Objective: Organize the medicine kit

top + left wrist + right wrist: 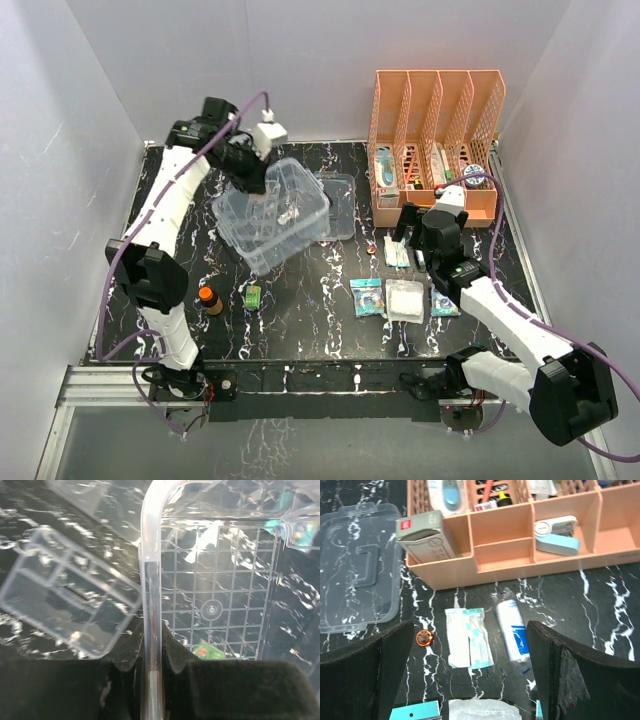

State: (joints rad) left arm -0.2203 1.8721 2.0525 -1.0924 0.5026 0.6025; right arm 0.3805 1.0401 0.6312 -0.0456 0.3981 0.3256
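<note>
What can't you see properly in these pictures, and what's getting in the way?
- Left wrist view: the green thing below the clear box is blurred by the plastic floor.
- Right wrist view: the blue packet and white pouch are cut off by the bottom edge.
- Right wrist view: the tiny orange disc is too small to identify.
- Top view: the orange rack walls hide most of its contents.
</note>
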